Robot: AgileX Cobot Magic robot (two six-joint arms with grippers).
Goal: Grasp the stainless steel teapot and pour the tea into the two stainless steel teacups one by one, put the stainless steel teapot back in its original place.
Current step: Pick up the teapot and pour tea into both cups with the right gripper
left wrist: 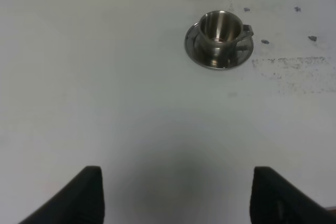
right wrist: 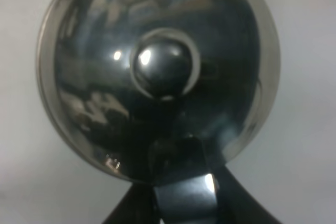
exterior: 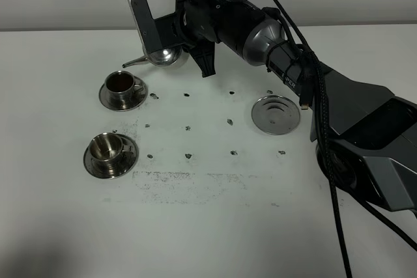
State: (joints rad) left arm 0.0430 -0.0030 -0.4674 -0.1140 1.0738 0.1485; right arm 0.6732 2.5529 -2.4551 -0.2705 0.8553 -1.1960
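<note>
Right arm [exterior: 339, 102] stretches from 4 toward 11 o'clock, right gripper [exterior: 159, 34] closed on the teapot [exterior: 164, 56] handle, spout toward the teacup [exterior: 122, 83] at 10 o'clock. Left gripper [left wrist: 177, 187] stands wide open, empty.

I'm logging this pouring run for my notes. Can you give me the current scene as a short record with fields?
teapot: stainless steel teapot off its disc, spout pointing toward the far teacup
right end effector: shut on the teapot's handle
far teacup: holds reddish-brown tea
near teacup: looks empty
steel disc: bare, to the right of both cups
left end effector: open, holding nothing
pour stream: none visible
</note>
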